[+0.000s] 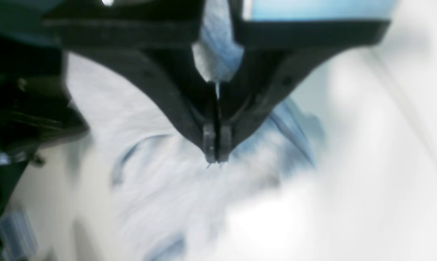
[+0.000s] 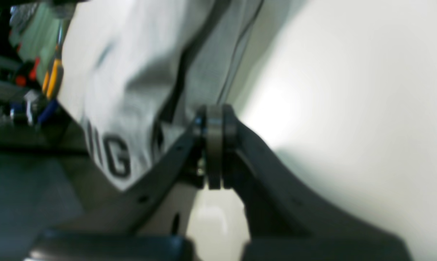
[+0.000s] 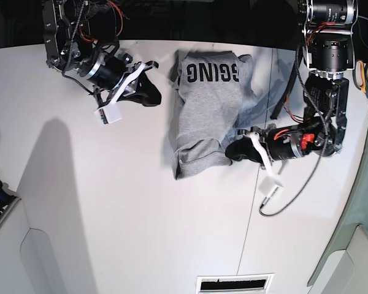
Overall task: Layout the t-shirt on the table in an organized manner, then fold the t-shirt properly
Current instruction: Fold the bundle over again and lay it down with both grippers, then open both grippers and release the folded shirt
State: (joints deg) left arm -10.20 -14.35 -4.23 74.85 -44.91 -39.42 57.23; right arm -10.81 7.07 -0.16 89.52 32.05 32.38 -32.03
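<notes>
Base view: rumpled grey t-shirt point(image 3: 207, 113) on white table point(image 3: 129, 226)

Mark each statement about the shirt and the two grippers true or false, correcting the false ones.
1. The t-shirt lies fully flat and spread out. False: it is bunched and creased.
2. Black lettering shows on the t-shirt in the base view. True.
3. The left gripper stands wide open. False: its jaws are together.
4. The right gripper is shut. True.
5. In the base view, the right gripper is over the black lettering. False: it is beside the t-shirt, above the white table.
</notes>
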